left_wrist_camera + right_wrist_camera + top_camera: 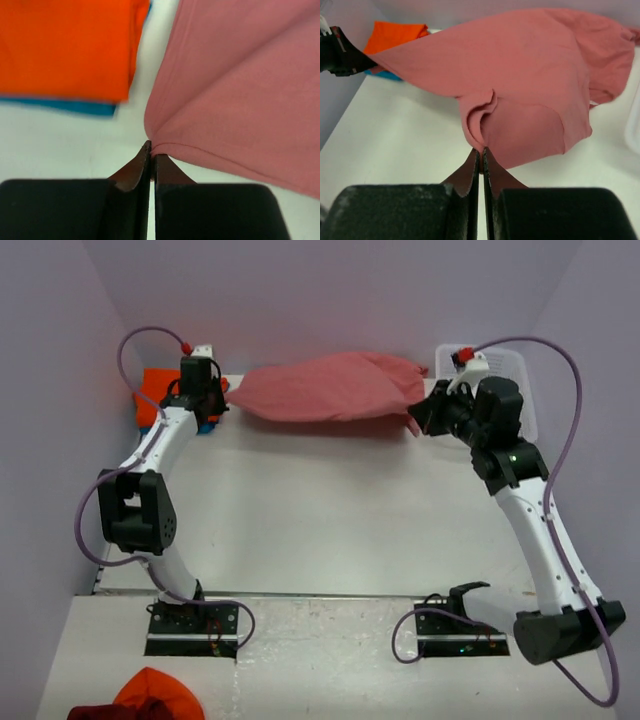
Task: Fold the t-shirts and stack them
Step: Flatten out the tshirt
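Note:
A salmon-red t-shirt (330, 388) hangs stretched between both grippers above the far part of the table. My left gripper (222, 400) is shut on its left corner (155, 146). My right gripper (418, 415) is shut on a bunched fold of its right side (482, 145). A folded orange t-shirt (155, 390) lies at the far left on top of a teal-blue t-shirt (85, 106), just left of the left gripper.
A white lattice basket (520, 370) stands at the far right behind the right arm. Orange and dark red cloth (150, 700) lies below the table's near edge at the bottom left. Purple walls close in the sides and back.

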Controlling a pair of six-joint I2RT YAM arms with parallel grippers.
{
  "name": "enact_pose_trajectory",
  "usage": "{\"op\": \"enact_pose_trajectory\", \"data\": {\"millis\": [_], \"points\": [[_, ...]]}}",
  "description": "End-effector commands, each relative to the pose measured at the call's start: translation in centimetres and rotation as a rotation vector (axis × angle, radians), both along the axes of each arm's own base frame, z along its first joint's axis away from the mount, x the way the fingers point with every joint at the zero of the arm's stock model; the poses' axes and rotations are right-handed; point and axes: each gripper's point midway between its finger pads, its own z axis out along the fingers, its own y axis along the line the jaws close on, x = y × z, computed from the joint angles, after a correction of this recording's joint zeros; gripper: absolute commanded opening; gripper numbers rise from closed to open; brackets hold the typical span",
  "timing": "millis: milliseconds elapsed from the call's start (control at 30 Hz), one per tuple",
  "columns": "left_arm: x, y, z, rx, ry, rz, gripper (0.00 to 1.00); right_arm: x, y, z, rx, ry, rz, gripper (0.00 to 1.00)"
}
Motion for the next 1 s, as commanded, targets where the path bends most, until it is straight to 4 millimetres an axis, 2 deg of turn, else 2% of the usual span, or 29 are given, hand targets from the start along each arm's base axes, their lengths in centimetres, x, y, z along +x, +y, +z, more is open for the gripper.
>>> {"op": "enact_pose_trajectory", "data": {"millis": [0,33,67,100,167,233,267,300,367,400,433,567,633,733,800,900,933,967], "points": [[-7.4,1.6,0.7,-0.037,0.087,0.129,0.0,-5.4,-1.6,2.2,0.099,-0.021,-0.114,0.0],[-8.5,1.7,0.7,-0.039,0.083,0.138,0.0,-6.2,-1.7,1.1,0.132,0.022,-0.132,0.0],[-10.0,2.1,2.2,-0.045,0.05,0.16,0.0,-7.0,-2.0,1.0,0.142,0.036,-0.145,0.0],[-11.7,2.5,0.8,-0.045,0.103,0.189,0.0,-8.6,-2.3,0.9,0.146,0.048,-0.148,0.0],[-13.6,2.0,0.8,-0.067,0.114,0.163,0.0,-9.7,-2.5,0.0,0.152,0.078,-0.161,0.0],[-15.5,1.8,0.1,-0.084,0.161,0.163,0.0,-10.9,-2.8,-1.7,0.136,0.14,-0.166,0.0],[-16.3,1.8,0.5,-0.092,0.156,0.163,0.0,-11.3,-2.9,-2.4,0.131,0.166,-0.171,0.0],[-17.5,1.8,-0.7,-0.09,0.197,0.165,0.0,-11.9,-3.0,-3.6,0.124,0.201,-0.176,0.0],[-18.8,1.9,-0.8,-0.086,0.205,0.164,0.0,-13.2,-2.9,-5.7,0.125,0.242,-0.161,0.0],[-19.7,1.7,-2.0,-0.088,0.24,0.155,0.0,-13.7,-3.0,-6.7,0.122,0.266,-0.162,0.0],[-20.1,1.6,-2.4,-0.089,0.25,0.148,0.0,-14.4,-3.0,-8.1,0.121,0.289,-0.16,0.0],[-22.1,0.9,-4.8,-0.112,0.332,0.114,0.0,-15.8,-3.7,-11.5,0.079,0.365,-0.179,0.0],[-22.5,0.4,-5.4,-0.13,0.353,0.099,0.0,-16.4,-3.6,-12.7,0.075,0.386,-0.169,0.0],[-22.5,0.9,-5.4,-0.121,0.348,0.134,0.0,-16.5,-3.6,-13.6,0.075,0.385,-0.17,0.0],[-22.0,1.6,-4.3,-0.11,0.313,0.174,0.0,-16.1,-3.8,-13.1,0.069,0.371,-0.181,0.0],[-20.3,1.5,-1.1,-0.143,0.197,0.187,0.0,-14.6,-3.7,-10.9,0.052,0.33,-0.179,0.0],[-19.7,0.9,-0.2,-0.164,0.17,0.155,0.0,-14.0,-3.8,-8.7,0.046,0.276,-0.179,0.0],[-18.7,0.5,1.8,-0.181,0.118,0.138,0.0,-12.8,-3.8,-7.0,0.054,0.219,-0.183,0.0]]}}
